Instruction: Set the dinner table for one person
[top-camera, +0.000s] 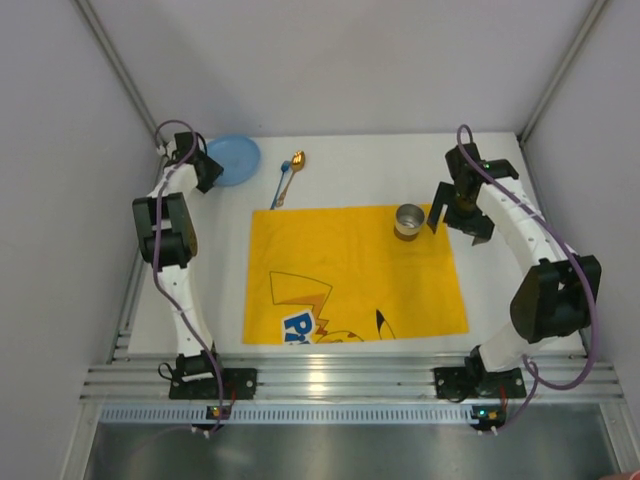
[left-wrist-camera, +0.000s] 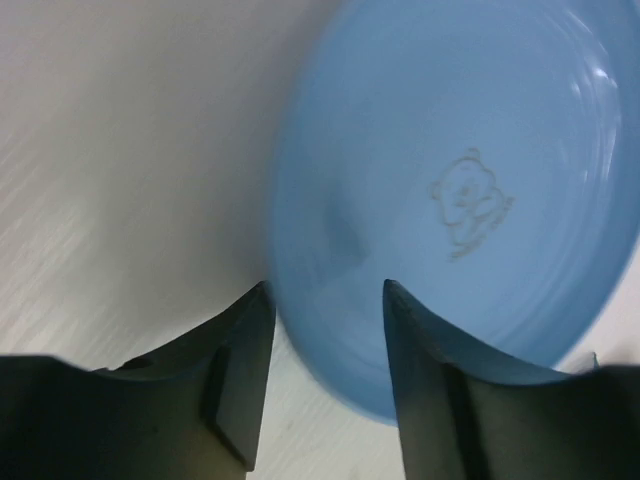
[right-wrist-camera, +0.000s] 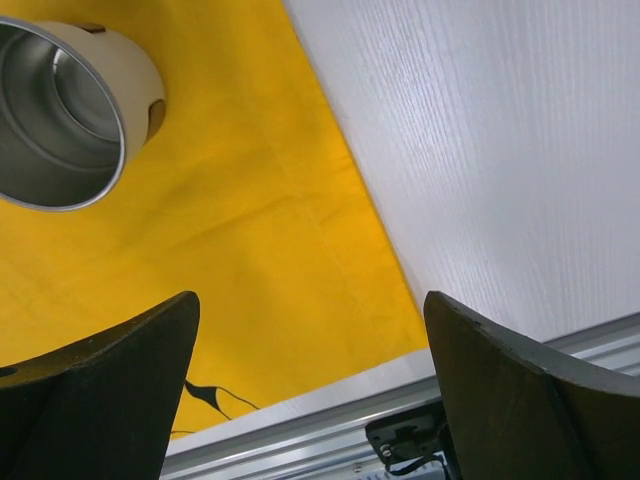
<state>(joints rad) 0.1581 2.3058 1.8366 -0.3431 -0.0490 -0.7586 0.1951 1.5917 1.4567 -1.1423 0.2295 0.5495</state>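
A large, flat, matte white rectangular tabletop (top-camera: 380, 170) filled the enclosure floor between pale walls, with a ribbed aluminium rail along its near edge where the two arms were bolted. A yellow cloth placemat (top-camera: 340, 270) printed with a cartoon figure lay across the middle of the tabletop. An upright, empty, round shiny metal cup (top-camera: 409, 221) stood on the mat's far right corner. Beyond the mat's far left corner, on bare white surface, lay a small gold spoon and a blue utensil. To their left sat a round light blue plastic plate (top-camera: 235, 158) with a faint animal outline at its centre. The left pincer (left-wrist-camera: 325, 295) hung at the plate's left edge with its black jaws parted. The wrist view showed the plate's blurred rim in the gap between them, and it could not be told whether either jaw touched it. The right pincer (right-wrist-camera: 310, 300) hovered just right of the cup, near the mat's right edge. Its jaws were spread wide and held nothing, with yellow cloth and white tabletop visible beneath them.
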